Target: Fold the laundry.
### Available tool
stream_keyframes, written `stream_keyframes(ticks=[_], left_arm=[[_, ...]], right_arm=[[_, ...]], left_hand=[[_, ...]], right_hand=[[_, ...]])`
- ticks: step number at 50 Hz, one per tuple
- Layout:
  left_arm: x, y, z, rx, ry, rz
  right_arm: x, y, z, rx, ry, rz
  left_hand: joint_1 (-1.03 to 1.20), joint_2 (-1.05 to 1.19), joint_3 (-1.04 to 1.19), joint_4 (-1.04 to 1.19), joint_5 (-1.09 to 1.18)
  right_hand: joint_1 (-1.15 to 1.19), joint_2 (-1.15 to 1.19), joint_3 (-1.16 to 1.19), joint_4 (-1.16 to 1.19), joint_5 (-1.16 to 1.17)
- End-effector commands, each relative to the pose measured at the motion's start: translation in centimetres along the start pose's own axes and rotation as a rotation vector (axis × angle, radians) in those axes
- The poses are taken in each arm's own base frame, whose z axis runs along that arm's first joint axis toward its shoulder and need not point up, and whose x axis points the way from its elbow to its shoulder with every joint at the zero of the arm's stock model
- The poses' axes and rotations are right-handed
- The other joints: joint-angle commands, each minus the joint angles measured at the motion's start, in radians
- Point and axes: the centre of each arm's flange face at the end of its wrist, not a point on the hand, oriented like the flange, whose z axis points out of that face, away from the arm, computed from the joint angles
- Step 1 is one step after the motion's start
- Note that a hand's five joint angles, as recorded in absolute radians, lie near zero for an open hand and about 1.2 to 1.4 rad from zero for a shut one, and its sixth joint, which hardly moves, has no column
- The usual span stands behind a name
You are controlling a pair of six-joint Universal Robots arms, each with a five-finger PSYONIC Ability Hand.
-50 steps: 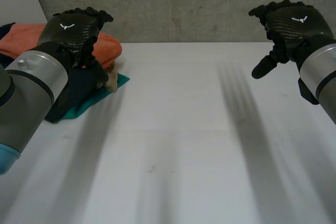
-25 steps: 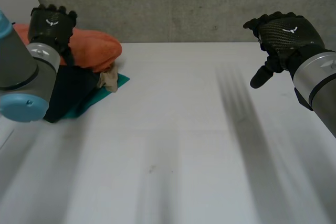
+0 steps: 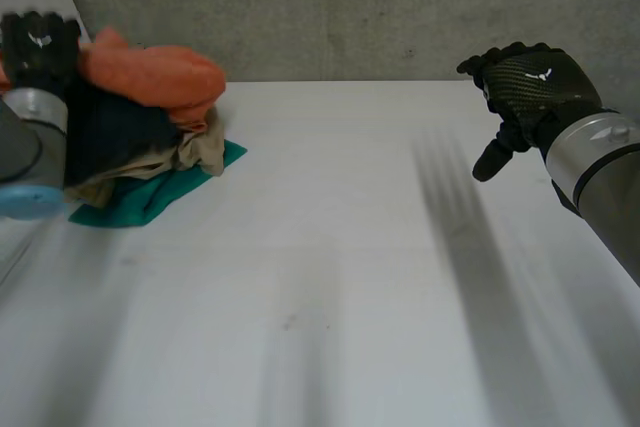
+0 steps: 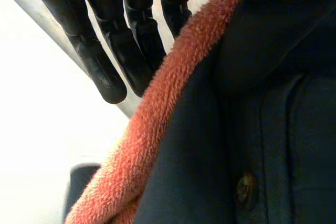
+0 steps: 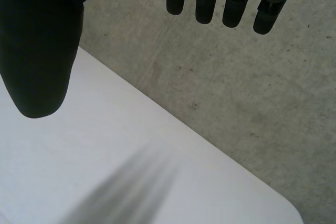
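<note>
A laundry pile sits at the table's far left: an orange towel on top, a dark navy shirt under it, a beige garment and a teal cloth at the base. My left hand is at the pile's far left side. In the left wrist view its fingers reach over the orange towel's edge, with the buttoned navy shirt against the palm side. My right hand hovers at the far right above the table, fingers straight and thumb apart, holding nothing.
The white table stretches bare from the pile to the right hand. A grey concrete wall stands right behind the table's far edge.
My left hand moved back and left over the pile and closed on it. The pile now stands taller and bunched, drawn leftwards. The right hand drifted slightly left.
</note>
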Motion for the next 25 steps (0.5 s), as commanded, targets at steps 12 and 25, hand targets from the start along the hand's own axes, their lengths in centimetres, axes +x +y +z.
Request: stream_keyframes(ticks=[12,25], left_arm=[[3.4,-23.6,-8.6,0.309,0.314,-0.552],[18.8,-14.9,-20.1,-0.185,0.773,-0.521]], right_arm=[[0.9,-0.9,-0.1,0.030,0.027,-0.023],[0.8,-0.4,0.1,0.007,0.017,-0.042]], left_hand=[[0.297,0.208,0.210,0.199,0.315],[-0.664,-0.753,-0.751,-0.762,-0.646]], right_hand=[[-0.046,-0.035,-0.033,-0.032,-0.047],[-0.046,-0.035,-0.033,-0.032,-0.047]])
